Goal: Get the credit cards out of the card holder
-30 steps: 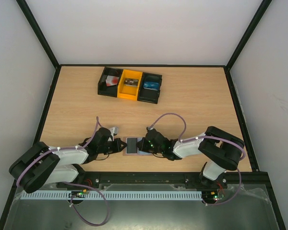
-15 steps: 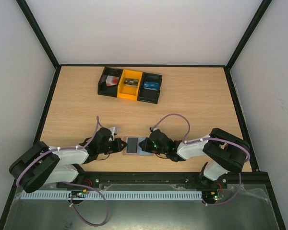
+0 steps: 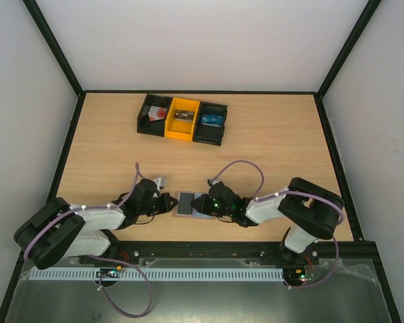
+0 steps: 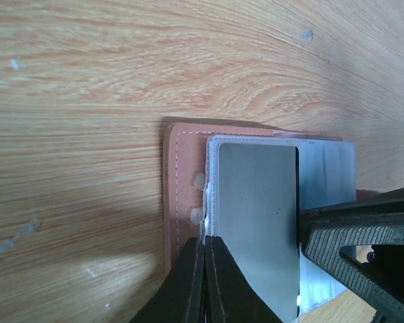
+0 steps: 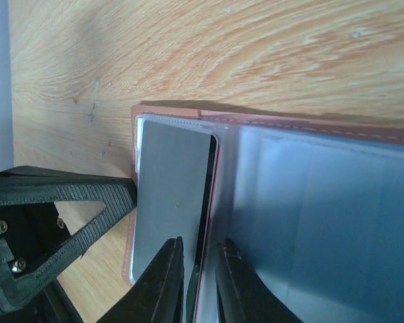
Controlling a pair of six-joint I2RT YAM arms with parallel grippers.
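The card holder (image 3: pixel 188 204) lies flat on the table between my two grippers, near the front edge. It has a brown rim (image 4: pixel 178 188) and grey-blue pockets (image 5: pixel 323 222). A grey panel (image 5: pixel 172 195) fills its left pocket. A thin reddish card edge (image 5: pixel 215 182) shows at that panel's right side. My left gripper (image 4: pixel 205 245) is shut on the left edge of the holder's pocket. The right gripper (image 5: pixel 200 259) stands slightly open astride the reddish card edge, with a gap on each side. No blue card shows in the holder.
At the back of the table stand three bins: a black one (image 3: pixel 153 116) with something red in it, an orange one (image 3: pixel 182 118), and a black one (image 3: pixel 211 122) with something blue. Black frame rails border the table.
The right gripper's jaws have parted a little; they were shut before. That arm drew right, then came back left over the holder. The left gripper has stayed put.
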